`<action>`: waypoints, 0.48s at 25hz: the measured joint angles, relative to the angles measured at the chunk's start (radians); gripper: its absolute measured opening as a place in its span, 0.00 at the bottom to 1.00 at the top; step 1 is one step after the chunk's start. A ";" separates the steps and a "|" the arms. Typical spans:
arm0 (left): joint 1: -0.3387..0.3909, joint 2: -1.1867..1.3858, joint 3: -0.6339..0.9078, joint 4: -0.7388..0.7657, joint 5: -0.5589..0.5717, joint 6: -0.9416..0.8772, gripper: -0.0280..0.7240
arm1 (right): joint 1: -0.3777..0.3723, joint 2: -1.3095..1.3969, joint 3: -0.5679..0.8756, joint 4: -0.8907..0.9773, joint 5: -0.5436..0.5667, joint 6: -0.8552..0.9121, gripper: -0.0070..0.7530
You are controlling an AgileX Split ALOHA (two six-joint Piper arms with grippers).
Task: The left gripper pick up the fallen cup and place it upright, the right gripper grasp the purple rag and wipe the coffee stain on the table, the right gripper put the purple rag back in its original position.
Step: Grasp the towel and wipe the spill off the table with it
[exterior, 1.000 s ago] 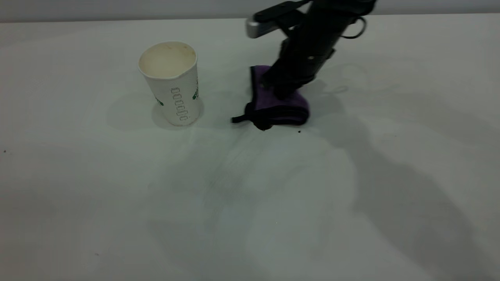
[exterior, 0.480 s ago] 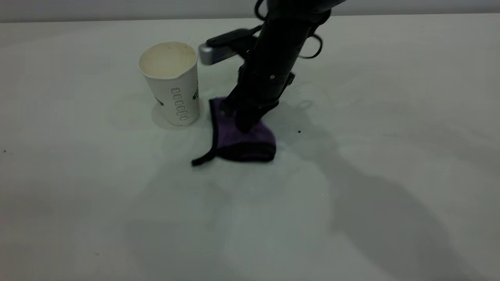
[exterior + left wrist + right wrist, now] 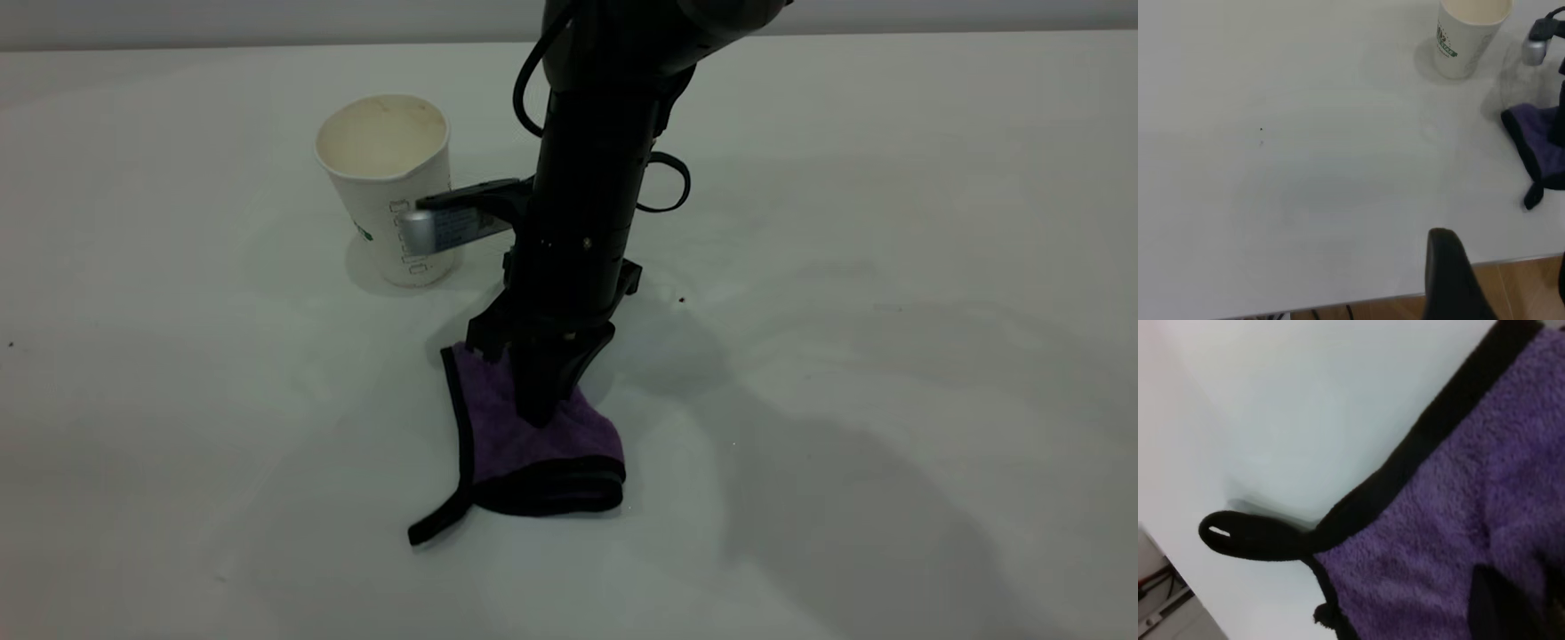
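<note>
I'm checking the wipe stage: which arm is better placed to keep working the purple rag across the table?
The right. The right gripper is pressed down on the purple rag on the table, near the upright cup. The left gripper sits back at the table edge.

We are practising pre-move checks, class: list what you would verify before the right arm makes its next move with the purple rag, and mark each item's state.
1. Cup upright: ok.
2. Right gripper pressing the purple rag onto the table: ok.
3. Rag apart from the cup: ok.
4. Coffee stain gone: cannot tell; none shows beside the rag, but the rag may cover it.
5. Left gripper out of the way, near the table edge: ok.
6. Strap loop trailing free, not caught: ok.
</note>
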 joint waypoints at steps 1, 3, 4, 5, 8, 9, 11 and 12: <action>0.000 0.000 0.000 0.000 0.000 0.000 0.64 | 0.001 0.000 0.000 -0.001 -0.006 0.000 0.07; 0.000 0.000 0.000 0.000 0.000 0.000 0.64 | 0.000 0.000 0.000 -0.001 -0.019 0.003 0.07; 0.000 0.000 0.000 0.000 0.000 0.000 0.64 | -0.003 0.000 0.001 0.000 -0.023 0.009 0.07; 0.000 0.000 0.000 0.000 0.000 0.000 0.64 | -0.006 0.000 0.002 0.003 -0.027 0.015 0.07; 0.000 0.000 0.000 0.000 0.000 0.000 0.64 | -0.013 0.000 0.004 0.015 -0.057 0.030 0.07; 0.000 0.000 0.000 0.000 0.000 0.000 0.64 | -0.016 0.000 0.004 0.020 -0.071 0.031 0.08; 0.000 0.000 0.000 0.000 0.000 0.000 0.64 | -0.019 -0.003 0.004 0.019 -0.108 0.044 0.08; 0.000 0.000 0.000 0.000 0.000 0.000 0.64 | -0.021 -0.004 0.004 0.014 -0.129 0.053 0.08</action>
